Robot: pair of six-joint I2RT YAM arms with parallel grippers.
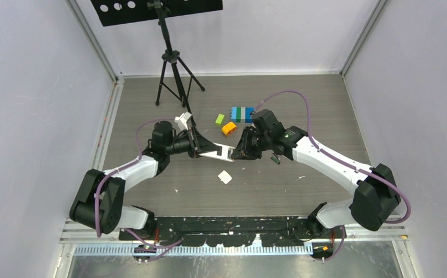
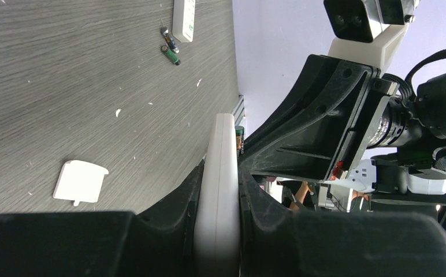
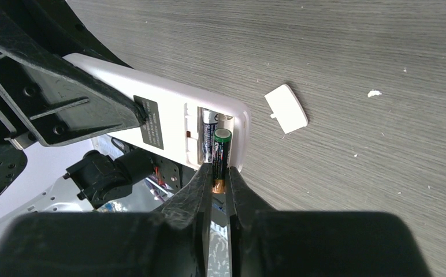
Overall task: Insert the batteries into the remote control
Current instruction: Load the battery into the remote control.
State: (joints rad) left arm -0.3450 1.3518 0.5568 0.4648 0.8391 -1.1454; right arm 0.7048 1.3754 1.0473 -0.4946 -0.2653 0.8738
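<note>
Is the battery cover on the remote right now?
No, the white cover lies flat on the table, apart from the remote, whose battery compartment is open.

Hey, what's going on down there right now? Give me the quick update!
Left pincer clamped on remote. Right pincer gripping second battery, tip in open compartment beside first battery. Nothing blocking; cover lies aside.

The dark label (image 3: 151,122) on the remote control (image 3: 174,95) carries print — too small to read.

Green block (image 1: 219,119), orange block (image 1: 229,128), blue block (image 1: 236,114) — near a black tripod (image 1: 173,75).
</note>
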